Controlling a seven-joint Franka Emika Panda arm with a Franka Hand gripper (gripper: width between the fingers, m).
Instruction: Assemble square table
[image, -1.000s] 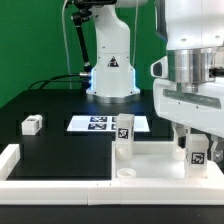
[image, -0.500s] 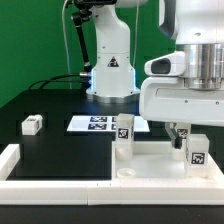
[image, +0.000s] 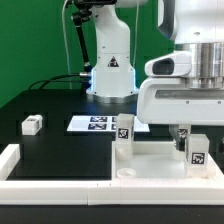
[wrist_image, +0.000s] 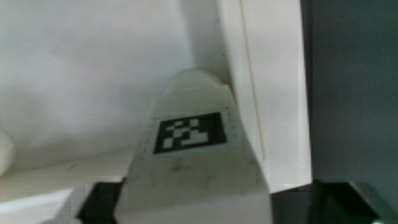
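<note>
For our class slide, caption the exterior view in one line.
Gripper lowered over a tagged leg standing on the square table; another leg lies apart.

gripper (image: 181, 131) fingertips masked by tagged leg, jaw state unreadable, square table (image: 150, 160) cut by exterior view's right edge, wrist view blurred, tagged leg (wrist_image: 187, 150) base cropped, tag pattern indistinct

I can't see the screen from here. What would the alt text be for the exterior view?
A white robot arm's gripper hangs low over a tagged white leg standing on a white square tabletop. A second leg stands on the tabletop; a third lies apart on the black table, near the marker board.
</note>
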